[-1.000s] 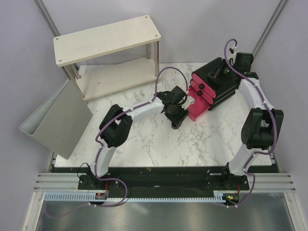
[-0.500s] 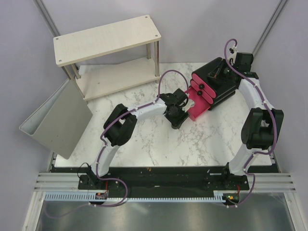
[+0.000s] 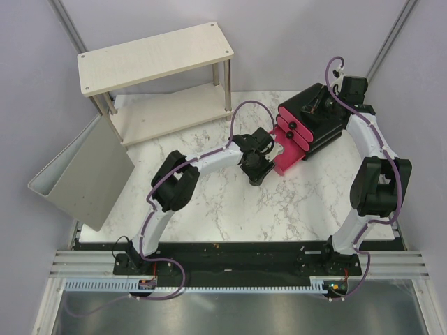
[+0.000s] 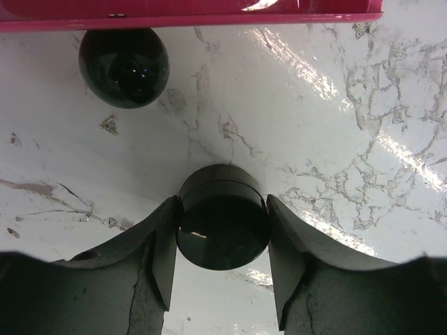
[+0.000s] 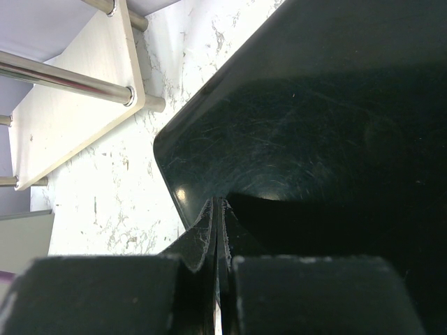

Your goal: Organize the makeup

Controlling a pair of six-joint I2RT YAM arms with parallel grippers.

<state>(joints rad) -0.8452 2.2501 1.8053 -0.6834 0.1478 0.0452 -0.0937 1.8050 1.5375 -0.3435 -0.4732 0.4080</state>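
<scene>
My left gripper (image 3: pixel 255 174) is shut on the round black jar (image 4: pixel 222 227), with one finger against each side. It grips the jar as it stands on the marble, right in front of the pulled-out pink drawer (image 3: pixel 285 156). In the left wrist view the drawer's pink front (image 4: pixel 188 15) and its round black knob (image 4: pixel 123 66) lie just beyond the jar. My right gripper (image 3: pixel 314 105) is shut, its fingertips (image 5: pixel 218 209) pressed together on the top of the black box (image 5: pixel 314 125). The tubes, the case and the bottles are out of view.
The black box with pink drawer fronts (image 3: pixel 318 124) stands at the back right. A two-tier pale wooden shelf (image 3: pixel 157 56) stands at the back left. A grey bin (image 3: pixel 84 174) leans at the table's left edge.
My left arm has shifted a little to the right, and its gripper has come down and closed on the jar. The right arm has not moved.
</scene>
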